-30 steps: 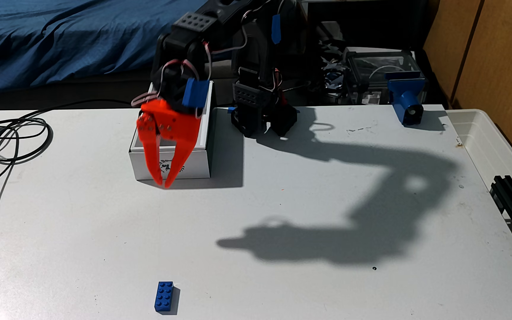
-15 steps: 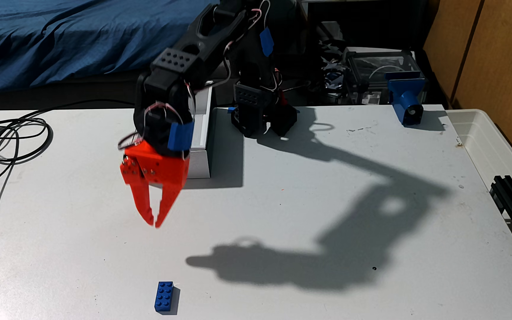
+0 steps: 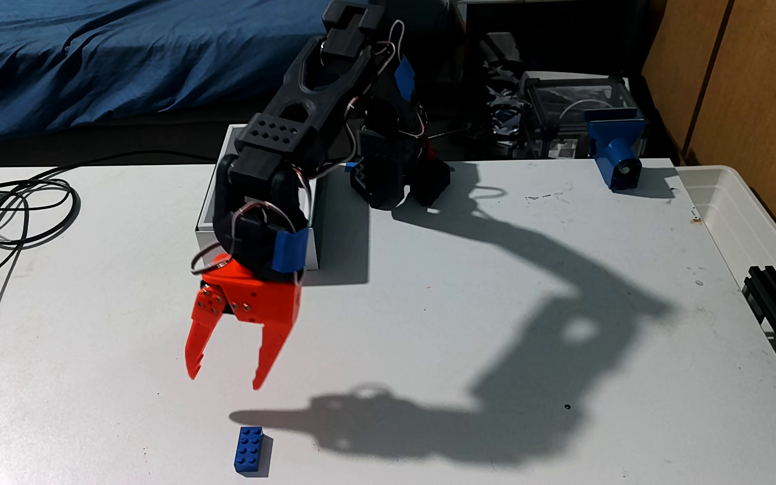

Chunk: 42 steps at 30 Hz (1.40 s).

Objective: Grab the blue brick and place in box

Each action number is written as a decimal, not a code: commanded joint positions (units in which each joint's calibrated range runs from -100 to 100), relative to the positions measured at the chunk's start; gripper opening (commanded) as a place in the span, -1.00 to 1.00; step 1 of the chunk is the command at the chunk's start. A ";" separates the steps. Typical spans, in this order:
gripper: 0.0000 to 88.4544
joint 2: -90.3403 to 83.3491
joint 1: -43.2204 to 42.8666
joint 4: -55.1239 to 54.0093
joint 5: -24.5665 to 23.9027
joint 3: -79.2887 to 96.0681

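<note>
Above the near part of the tabletop (image 3: 423, 303), the orange end effector (image 3: 225, 380) hangs with its 2 fingers spread apart and nothing between them, tips pointing down. The blue brick (image 3: 249, 450) lies flat, studs up, near the front edge, a little below and to the right of the fingertips in the fixed view and apart from them. The step in hand looks like the reach toward the brick; no grasp has been made. The next move would call for bringing the open fingers over the brick, straddling its narrow sides, then lowering and closing.

Behind the arm (image 3: 302, 107), the white box (image 3: 314, 242) stands largely hidden by the wrist, well apart from the brick. A coil of black cables (image 3: 27, 210) lies at the left, a blue cylinder-fronted device (image 3: 614, 154) stands at the far right edge, and a translucent tub (image 3: 745, 219) sits to the right of the tabletop. Nothing stands between the end effector and the brick; the arm's shadow (image 3: 470, 419) falls just beside the brick.
</note>
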 commanded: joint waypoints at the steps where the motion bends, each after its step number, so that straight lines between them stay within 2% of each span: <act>1: -0.30 1.68 -1.37 0.19 -0.49 -5.68; 7: -0.23 6.50 -2.34 0.19 -1.17 -12.33; 18: -0.23 13.86 -4.79 0.19 -2.17 -20.50; 29: -0.14 16.40 -7.32 0.28 -3.28 -20.94; 42: -0.17 16.57 -6.06 0.54 -2.70 -20.41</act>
